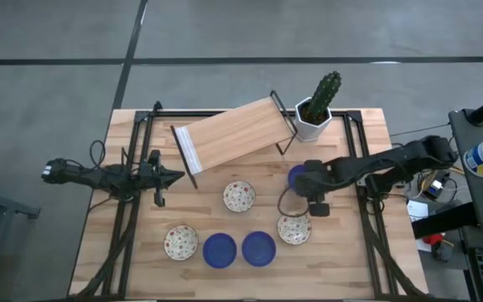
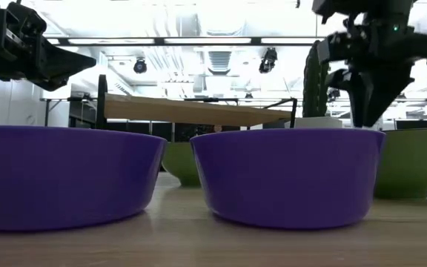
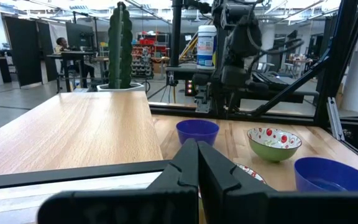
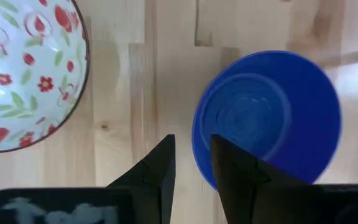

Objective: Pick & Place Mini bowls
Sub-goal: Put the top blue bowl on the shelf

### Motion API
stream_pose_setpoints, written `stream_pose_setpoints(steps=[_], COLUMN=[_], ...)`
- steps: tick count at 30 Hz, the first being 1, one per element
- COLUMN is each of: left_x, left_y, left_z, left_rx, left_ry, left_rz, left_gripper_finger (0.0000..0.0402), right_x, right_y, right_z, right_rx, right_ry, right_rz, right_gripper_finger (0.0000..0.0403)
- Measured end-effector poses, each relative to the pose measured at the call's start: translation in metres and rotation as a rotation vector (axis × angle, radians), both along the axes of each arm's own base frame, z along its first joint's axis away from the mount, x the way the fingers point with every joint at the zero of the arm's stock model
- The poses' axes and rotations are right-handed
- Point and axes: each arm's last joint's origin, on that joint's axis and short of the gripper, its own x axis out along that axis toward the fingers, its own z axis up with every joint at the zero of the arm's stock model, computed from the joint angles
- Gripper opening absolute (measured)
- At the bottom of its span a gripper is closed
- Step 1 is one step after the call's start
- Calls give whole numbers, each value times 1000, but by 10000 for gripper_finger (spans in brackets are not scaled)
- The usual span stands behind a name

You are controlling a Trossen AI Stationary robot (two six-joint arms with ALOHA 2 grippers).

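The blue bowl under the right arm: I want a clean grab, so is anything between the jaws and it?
Nothing visible. The right gripper hangs directly over the blue bowl, jaws apart astride its near rim. The patterned bowl sits clear to one side.

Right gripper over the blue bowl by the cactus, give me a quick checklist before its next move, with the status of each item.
1. Right gripper above the blue bowl: ok, one finger sits over the bowl's rim, the other outside it.
2. Fingers parted enough for the rim: ok, a gap shows between them.
3. Bowl gripped: not ok, nothing pinched yet.
4. Patterned bowl apart from the blue one: ok, bare wood between.
5. Left gripper out of the way: ok, shut, near the ramp's lower end.
6. Height above the rim: cannot tell.
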Motion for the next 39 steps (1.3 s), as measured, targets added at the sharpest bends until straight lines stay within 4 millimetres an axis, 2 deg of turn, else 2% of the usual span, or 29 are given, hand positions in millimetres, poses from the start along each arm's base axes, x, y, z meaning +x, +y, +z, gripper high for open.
stream_pose_setpoints(steps=[11, 20, 29, 34, 39], left_x=[0, 0, 0, 0, 0], left_y=[0, 0, 0, 0, 0], left_z=[0, 0, 0, 0, 0], left_rx=[0, 0, 0, 0, 0], left_ry=[0, 0, -1, -1, 0], left_rz=[0, 0, 0, 0, -1], left_gripper_finger=[0, 0, 0, 0, 0], right_x=[13, 14, 19, 20, 18], right_y=[1, 0, 0, -1, -1], right_z=[-33, -35, -45, -48, -42], right_rx=[-45, -71, -97, -123, -118], right_ry=[94, 99, 111, 121, 96], right_rz=[3, 9, 12, 4, -16], right_gripper_finger=[75, 75, 61, 42, 12])
